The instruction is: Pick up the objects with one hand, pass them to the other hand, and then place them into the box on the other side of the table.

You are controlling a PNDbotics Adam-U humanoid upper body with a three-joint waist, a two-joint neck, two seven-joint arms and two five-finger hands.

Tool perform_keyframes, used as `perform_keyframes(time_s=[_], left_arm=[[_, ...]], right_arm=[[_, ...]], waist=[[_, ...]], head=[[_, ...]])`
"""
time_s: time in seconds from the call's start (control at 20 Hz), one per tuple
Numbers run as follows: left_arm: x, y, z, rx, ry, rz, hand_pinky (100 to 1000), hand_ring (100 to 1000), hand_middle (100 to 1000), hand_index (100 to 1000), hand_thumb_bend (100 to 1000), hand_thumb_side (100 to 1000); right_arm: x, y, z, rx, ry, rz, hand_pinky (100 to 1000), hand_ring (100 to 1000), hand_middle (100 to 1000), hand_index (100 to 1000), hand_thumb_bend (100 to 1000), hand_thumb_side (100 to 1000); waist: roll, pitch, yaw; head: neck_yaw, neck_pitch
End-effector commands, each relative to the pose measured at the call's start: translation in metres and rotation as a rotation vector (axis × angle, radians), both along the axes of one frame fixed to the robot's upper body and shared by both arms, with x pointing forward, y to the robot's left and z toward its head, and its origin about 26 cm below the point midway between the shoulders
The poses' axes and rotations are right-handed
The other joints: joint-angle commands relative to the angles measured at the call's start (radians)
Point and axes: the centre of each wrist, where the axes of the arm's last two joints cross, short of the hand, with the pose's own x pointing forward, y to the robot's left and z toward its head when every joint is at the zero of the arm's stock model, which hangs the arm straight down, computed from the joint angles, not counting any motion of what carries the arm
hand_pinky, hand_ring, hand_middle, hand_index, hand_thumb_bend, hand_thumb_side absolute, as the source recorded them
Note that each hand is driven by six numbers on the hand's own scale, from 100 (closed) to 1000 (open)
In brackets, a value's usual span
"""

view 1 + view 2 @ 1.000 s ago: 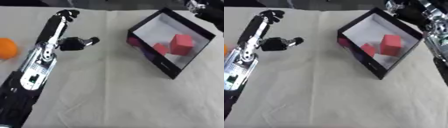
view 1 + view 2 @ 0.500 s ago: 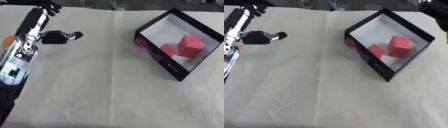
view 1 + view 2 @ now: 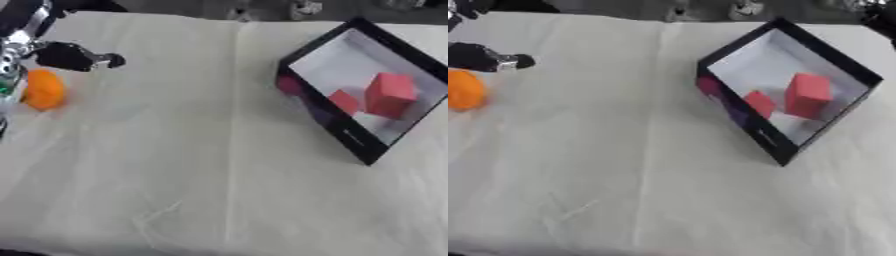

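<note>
Over the last second the left hand [image 3: 66,56] has drawn back toward the table's left edge and now sits at the upper left, just above the orange object [image 3: 43,90], which lies on the white cloth [image 3: 201,165] near that edge. Part of the apparent shift comes from the head panning, since the box [image 3: 367,150] has slid across the picture too. The hand is open with its thumb stretched out to the right, and it holds nothing; the orange object is close beneath but apart from it. This reads as the approach to the next pick, with grasp, handover and placing all ahead. The black box at the right already holds 2 red blocks [image 3: 389,94]. The left eye view shows the silver forearm beside the orange object; the right eye view cuts that off but shows a dark sliver at its top right corner, perhaps the right arm, with no hand visible.
</note>
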Motion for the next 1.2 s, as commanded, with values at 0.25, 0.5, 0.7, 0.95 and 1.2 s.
perform_keyframes(time_s=[0.25, 0.5, 0.7, 0.95, 1.2], left_arm=[[0.008, 0.049, 0.013, 0.071, 0.160, 0.099, 872, 832, 777, 892, 882, 467], [0.013, 0.067, 0.013, 0.071, 0.261, 0.153, 871, 834, 776, 889, 893, 474], [0.015, 0.081, 0.010, 0.054, 0.316, 0.212, 865, 831, 770, 879, 881, 457], [0.017, 0.091, 0.005, 0.046, 0.330, 0.280, 862, 830, 767, 867, 858, 409], [0.021, 0.096, -0.002, 0.074, 0.349, 0.357, 863, 833, 771, 871, 823, 408]], right_arm=[[-0.008, -0.008, 0.017, -0.022, -0.043, -0.030, 947, 987, 1000, 1000, 100, 480], [-0.009, -0.010, 0.016, -0.017, -0.036, -0.041, 947, 986, 1000, 1000, 100, 482], [-0.009, -0.011, 0.015, -0.017, -0.031, -0.051, 948, 986, 1000, 1000, 100, 484], [-0.008, -0.012, 0.013, -0.016, -0.025, -0.058, 948, 985, 1000, 1000, 100, 486], [-0.008, -0.012, 0.012, -0.019, -0.020, -0.060, 948, 984, 1000, 1000, 100, 482]], waist=[[0.015, -0.031, 0.003], [0.014, -0.031, 0.003], [0.015, -0.031, 0.004], [0.014, -0.030, 0.003], [0.012, -0.029, 0.001]], head=[[0.021, -0.001], [0.041, -0.002], [0.054, -0.003], [0.060, -0.005], [0.063, -0.009]])
